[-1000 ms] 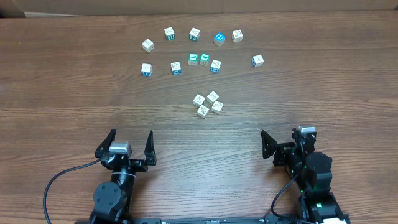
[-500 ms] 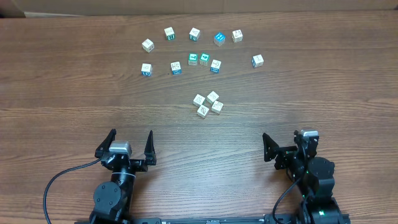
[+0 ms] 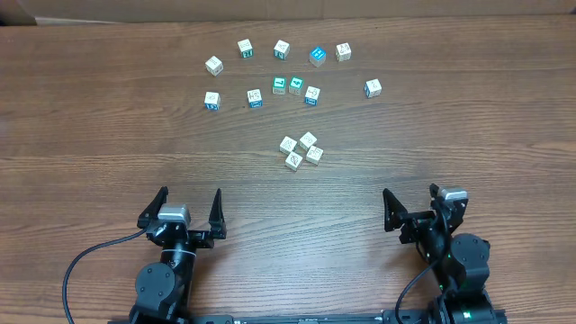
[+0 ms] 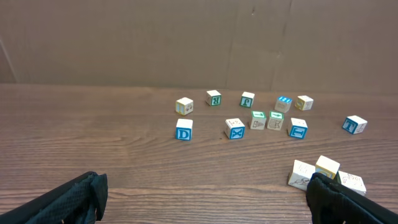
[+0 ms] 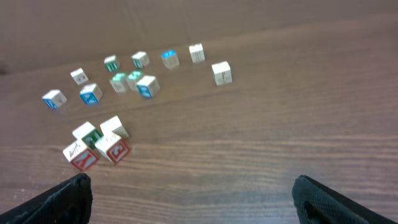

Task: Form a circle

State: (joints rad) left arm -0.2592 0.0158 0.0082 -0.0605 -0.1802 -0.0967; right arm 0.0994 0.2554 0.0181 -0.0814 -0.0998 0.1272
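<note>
Left pincer [image 3: 190, 202] and right pincer [image 3: 415, 211] both stood with jaws spread wide and nothing between them, low in the overhead frame, well apart from every cube. Just above the centre of that view lay the tight cluster of four small whitish letter cubes [image 3: 301, 151], touching one another, their tops looking pale and nearly plain. The right wrist view showed what the overhead hid: red printed side faces and a green one on that cluster [image 5: 96, 146], at its left middle. The left wrist view showed the cluster at its lower right, partly covered by a dark fingertip [image 4: 348, 202], and made letters such as D, R and J readable on the scattered teal- and blue-faced letter cubes [image 4: 236, 128] lying beyond it, among them a whitish cube with a bright-blue top [image 4: 283, 103]. All of it rested on a dark brown wood-grain table [image 3: 108, 135], and plain brown board [image 4: 124, 43] rose behind its far edge.
</note>
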